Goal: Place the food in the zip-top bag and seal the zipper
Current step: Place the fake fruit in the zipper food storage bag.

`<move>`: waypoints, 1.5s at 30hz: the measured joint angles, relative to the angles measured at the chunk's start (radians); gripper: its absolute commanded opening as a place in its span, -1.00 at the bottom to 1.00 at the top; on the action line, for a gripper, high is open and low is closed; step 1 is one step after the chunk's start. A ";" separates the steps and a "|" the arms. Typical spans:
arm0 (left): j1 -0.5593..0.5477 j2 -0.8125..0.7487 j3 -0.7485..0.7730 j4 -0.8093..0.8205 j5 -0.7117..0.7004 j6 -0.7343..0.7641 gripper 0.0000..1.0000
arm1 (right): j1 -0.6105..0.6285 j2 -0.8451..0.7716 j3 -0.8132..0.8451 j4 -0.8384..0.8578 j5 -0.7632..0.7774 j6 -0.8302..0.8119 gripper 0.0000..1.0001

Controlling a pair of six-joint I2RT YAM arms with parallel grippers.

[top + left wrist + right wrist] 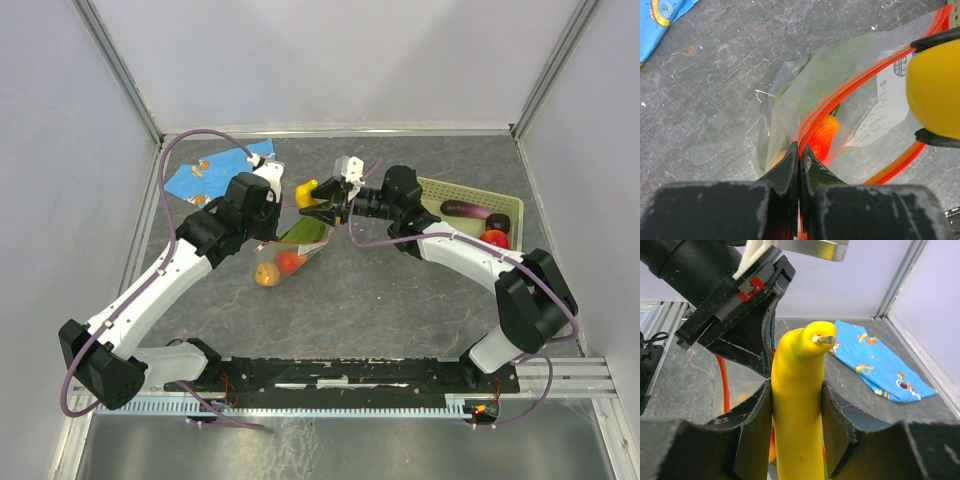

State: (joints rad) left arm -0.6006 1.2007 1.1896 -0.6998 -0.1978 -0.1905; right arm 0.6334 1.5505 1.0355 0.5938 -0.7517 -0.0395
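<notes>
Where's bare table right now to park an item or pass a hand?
Biggest bare patch: table between the zip-top bag, right arm and base rail. Narrow strip behind the basket. Crowded mid-back: left pincer clamps the zipper, right pincer holds the banana at the bag mouth, blue cloth beside.

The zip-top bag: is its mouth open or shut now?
Open: the zipper strips stand apart in the left wrist view; the left fingers pinch one edge.
</notes>
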 measured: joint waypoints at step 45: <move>0.045 -0.021 -0.006 0.020 0.082 0.000 -0.95 | -0.010 0.311 0.088 0.571 -0.375 0.150 -0.92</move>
State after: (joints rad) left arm -0.5560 1.1793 1.1835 -0.6800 -0.1154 -0.1905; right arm 0.6231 1.8618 1.1233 1.1645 -1.1263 0.1104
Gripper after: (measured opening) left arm 0.043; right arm 0.456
